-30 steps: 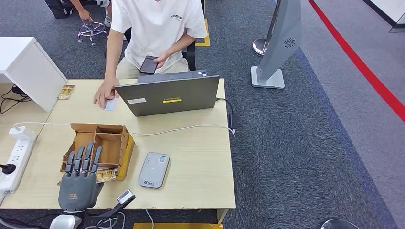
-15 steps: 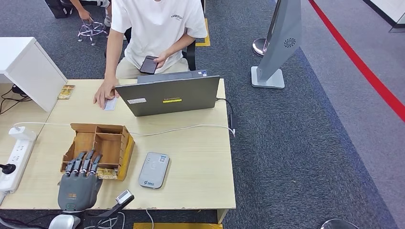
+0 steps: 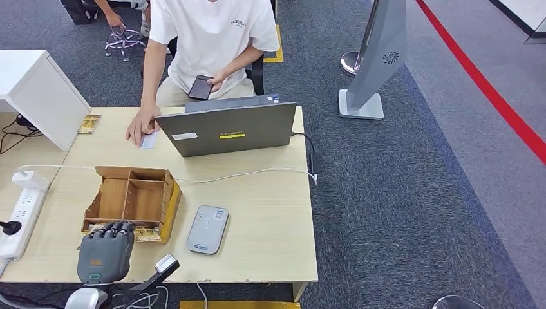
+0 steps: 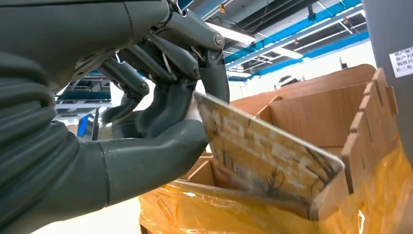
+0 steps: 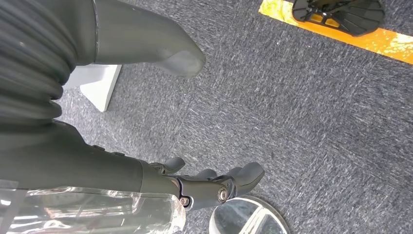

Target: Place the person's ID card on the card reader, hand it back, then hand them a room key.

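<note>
**Key card pinched at the box edge, with a slip or snag the likely fault**

Risk lies mostly in the thin grip. The left robot hand (image 4: 160, 105) pinches one end of a room key (image 4: 265, 153) between thumb and fingers, the card tilted and its far end just above the front wall of the cardboard organizer (image 3: 132, 203). If the lift drags the card along that wall, or over the yellow wrapping beneath it, the card could twist out of the pinch and fall back among the others. Pulling hard could also shift the light organizer toward the card reader (image 3: 208, 229) beside it.

The person's hand (image 3: 140, 131) rests well apart on the far side of the surface (image 3: 270, 212), by a pale card (image 3: 149, 140) that may be the ID card; a handover means a long reach past the laptop (image 3: 226, 129).

The right robot hand (image 5: 214, 183) hangs over the carpet, fingers loosely apart, holding nothing.

Count: one card reader, one organizer, one laptop, one key card held. More cards lie at the organizer's near edge, too small to count.
</note>
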`<act>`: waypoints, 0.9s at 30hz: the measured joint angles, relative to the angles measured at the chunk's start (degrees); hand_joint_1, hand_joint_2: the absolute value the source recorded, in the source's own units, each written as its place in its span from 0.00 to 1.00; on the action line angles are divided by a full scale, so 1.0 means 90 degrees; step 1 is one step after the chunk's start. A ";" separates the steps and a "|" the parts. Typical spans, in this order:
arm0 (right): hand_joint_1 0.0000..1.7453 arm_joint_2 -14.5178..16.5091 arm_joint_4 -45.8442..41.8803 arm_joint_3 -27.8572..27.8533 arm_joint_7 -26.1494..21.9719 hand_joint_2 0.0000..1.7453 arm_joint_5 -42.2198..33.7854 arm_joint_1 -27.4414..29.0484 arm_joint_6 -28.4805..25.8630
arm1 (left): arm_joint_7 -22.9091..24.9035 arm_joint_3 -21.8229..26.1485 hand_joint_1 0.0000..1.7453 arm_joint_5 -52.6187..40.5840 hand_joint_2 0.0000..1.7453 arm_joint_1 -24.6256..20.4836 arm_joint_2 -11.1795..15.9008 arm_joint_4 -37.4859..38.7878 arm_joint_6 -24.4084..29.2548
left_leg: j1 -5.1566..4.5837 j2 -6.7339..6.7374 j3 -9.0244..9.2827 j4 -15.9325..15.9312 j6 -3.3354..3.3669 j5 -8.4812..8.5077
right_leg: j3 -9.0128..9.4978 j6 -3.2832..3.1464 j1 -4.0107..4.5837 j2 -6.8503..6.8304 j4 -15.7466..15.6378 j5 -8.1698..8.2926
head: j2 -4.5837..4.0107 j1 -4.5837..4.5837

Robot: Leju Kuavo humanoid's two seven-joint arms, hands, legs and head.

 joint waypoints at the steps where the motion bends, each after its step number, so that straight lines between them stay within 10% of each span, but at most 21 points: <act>1: 0.00 0.0000 0.0004 -0.0004 0.0000 1.00 0.0000 -0.0005 0.0000 | 0.0001 0.0001 1.00 0.0001 1.00 -0.0002 0.0002 0.0003 -0.0035 | 0.0000 0.0000 0.0000 0.0000 0.0000 0.0000 | 0.0000 0.0000 0.0000 0.0000 0.0000 0.0000 | 0.0000 0.0000; 22: 0.00 0.0000 -0.0024 -0.0005 0.0354 1.00 -0.0634 0.0151 -0.0027 | 0.0101 -0.0024 1.00 -0.0321 1.00 0.0500 0.0024 -0.1272 0.0310 | 0.0000 -0.0001 -0.0001 0.0000 0.0000 -0.0002 | -0.0001 0.0000 0.0000 0.0000 0.0000 -0.0001 | 0.0000 -0.0001; 26: 0.00 0.0000 -0.0089 0.0103 0.0532 1.00 -0.0885 0.0263 -0.0029 | 0.0135 -0.0143 0.00 -0.0361 1.00 0.0653 0.0041 -0.1794 0.0352 | 0.0000 -0.0001 -0.0001 0.0000 0.0000 -0.0002 | -0.0001 0.0000 0.0000 0.0000 -0.0001 -0.0001 | 0.0000 -0.0001; 27: 0.00 0.0001 -0.0099 0.0127 0.0566 1.00 -0.0931 0.0285 -0.0029 | 0.0154 -0.0178 0.00 -0.0367 1.00 0.0680 0.0045 -0.1877 0.0347 | 0.0000 0.0000 -0.0001 0.0000 0.0000 -0.0002 | -0.0001 0.0000 0.0000 0.0000 -0.0001 -0.0001 | 0.0000 -0.0001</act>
